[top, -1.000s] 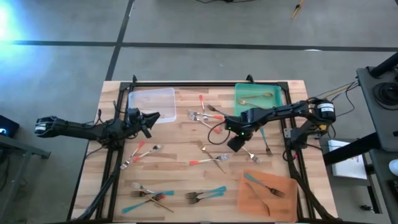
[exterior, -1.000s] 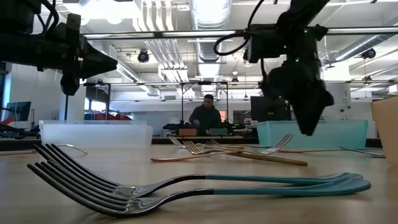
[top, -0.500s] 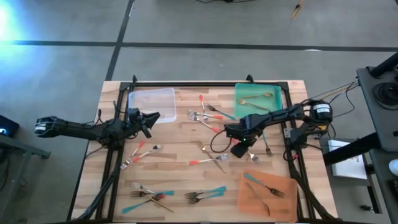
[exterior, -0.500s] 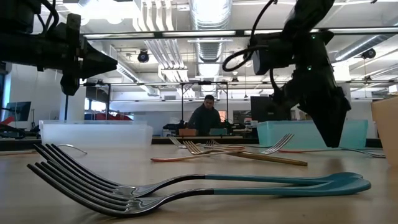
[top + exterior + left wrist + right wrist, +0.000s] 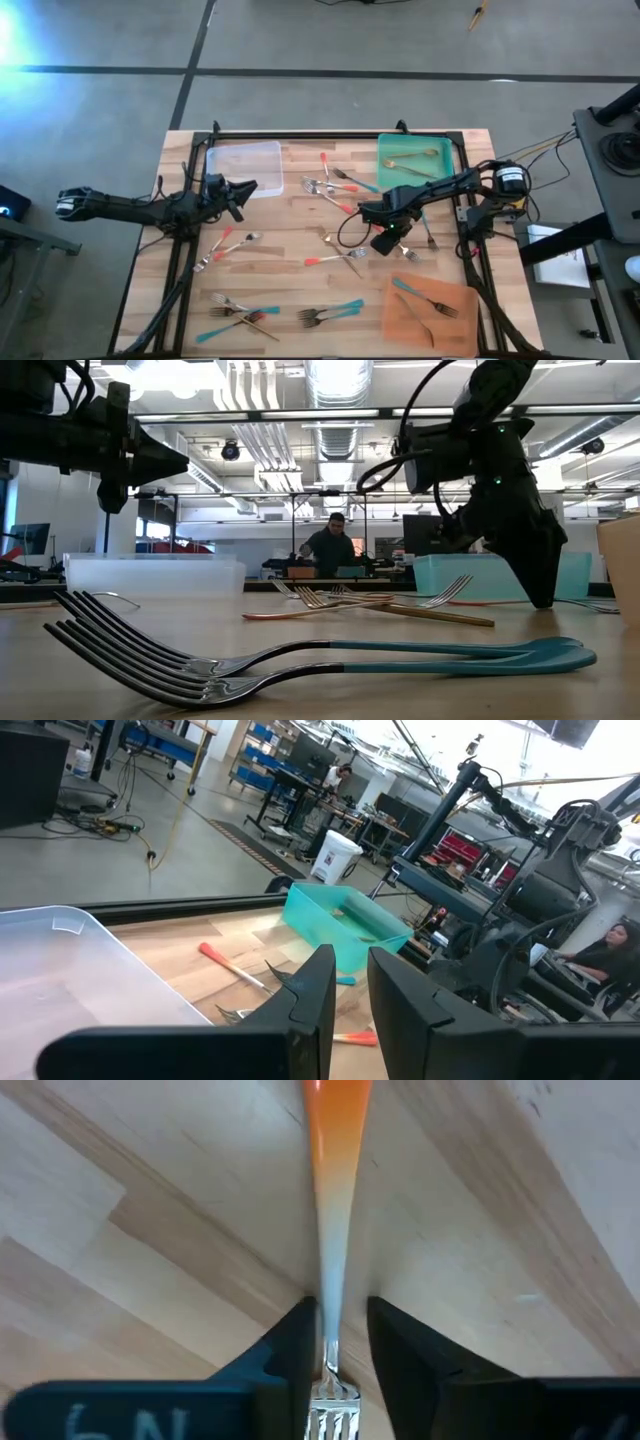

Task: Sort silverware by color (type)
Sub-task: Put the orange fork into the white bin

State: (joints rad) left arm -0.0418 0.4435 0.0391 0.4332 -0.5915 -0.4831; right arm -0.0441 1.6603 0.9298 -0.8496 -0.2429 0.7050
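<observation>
A fork with an orange-red handle (image 5: pixel 336 1140) lies flat on the wooden table (image 5: pixel 290 230), right of centre (image 5: pixel 406 251). My right gripper (image 5: pixel 335 1342) points steeply down at it, tips close to the table (image 5: pixel 545 598). Its fingers stand open, one on either side of the fork's thin metal neck (image 5: pixel 330 1295). My left gripper (image 5: pixel 250 187) waits above the table's left side beside the clear tray (image 5: pixel 243 160). It points level, with a narrow gap (image 5: pixel 351 975) and nothing between its fingers. More forks and spoons with red, teal and gold handles lie scattered on the table. My right gripper comes from above with its fingers across the fork's neck, just behind the tines (image 5: pixel 332 1410). One finger (image 5: pixel 292 1342) stands right against the neck; the other (image 5: pixel 400 1342) is a small gap away. Whether either touches it I cannot tell. The fork lies flat.
A green tray (image 5: pixel 388 172) at the far right holds gold pieces. An orange tray (image 5: pixel 455 325) at the near right holds a teal-handled fork and a brownish-gold piece. Two teal forks (image 5: pixel 330 657) lie near the front edge. Black frame rails run along both sides. A person (image 5: pixel 330 545) sits in the room beyond.
My right gripper has gone down and toward the table's right and near edges, tipping more steeply, and now stands over the orange-red fork. The fork has not moved.
</observation>
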